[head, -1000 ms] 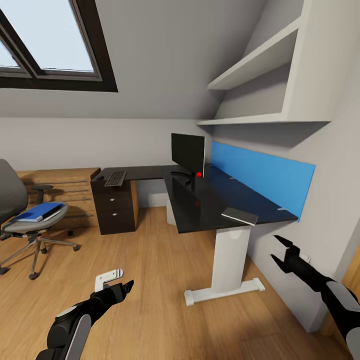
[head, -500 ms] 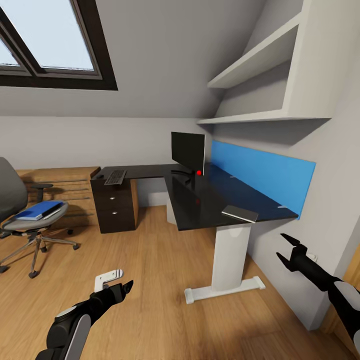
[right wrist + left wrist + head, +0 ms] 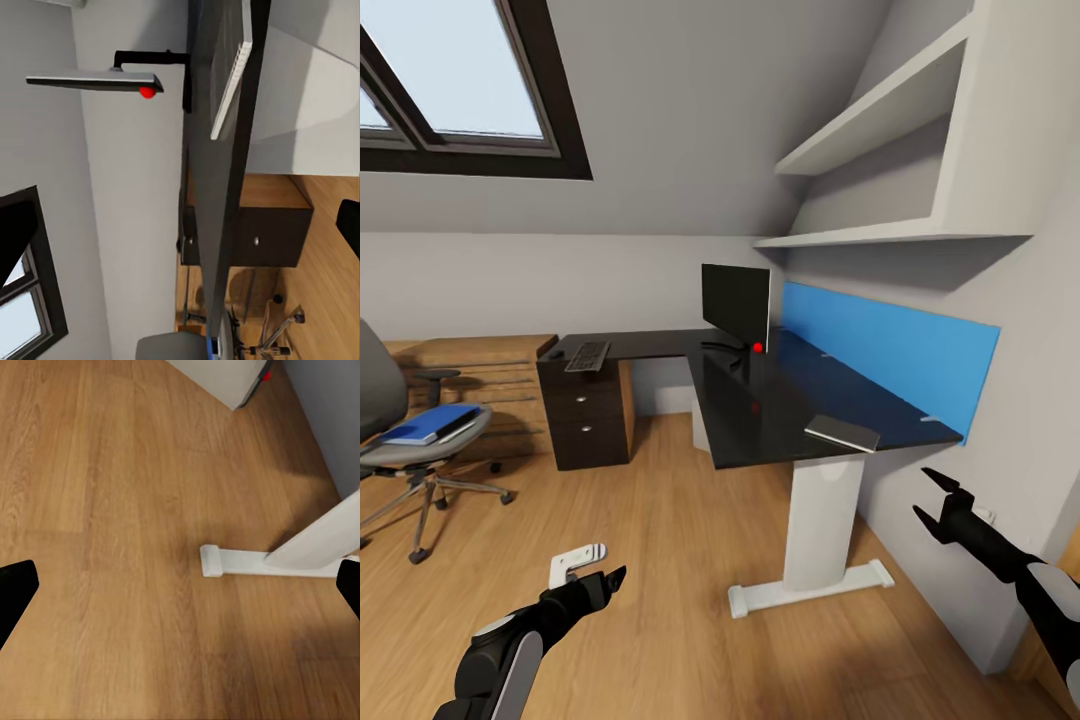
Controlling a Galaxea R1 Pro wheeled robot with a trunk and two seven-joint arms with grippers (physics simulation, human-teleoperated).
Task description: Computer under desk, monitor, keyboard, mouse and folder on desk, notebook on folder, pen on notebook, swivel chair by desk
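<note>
The large L-shaped counter (image 3: 760, 400) with a glossy black top, white legs and a black three-drawer unit fills the room's right corner, under the blue wall panel (image 3: 890, 350) and white wall shelves (image 3: 880, 130). On it the wide black flat monitor (image 3: 736, 298) with a red dot at its lower corner stands at the inner bend. The slim silver-grey keyboard (image 3: 587, 356) lies on the far wing above the drawers. The thin grey notebook (image 3: 842, 432) lies at the near end of the top, close to the edge. Well apart to the left, the grey swivel chair (image 3: 405, 440) with a chrome wheeled base stands on the wooden floor (image 3: 680, 540), carrying the flat bright-blue folder (image 3: 428, 424) on its seat. A small white piece is part of the left arm, at its wrist.

The left gripper (image 3: 610, 578) reaches forward low over the floor, elbow bent, holding nothing; in the left wrist view its black tips sit at opposite edges, jaws spread wide. The right gripper (image 3: 932, 498) stretches toward the wall beside the counter's white leg (image 3: 815, 520), jaws parted and empty.

Against half a second ago, the whole scene has slid slightly: chair and folder sit a little further left, counter and panel a touch right, so the camera has moved. The arms hold nearly the same pose.
</note>
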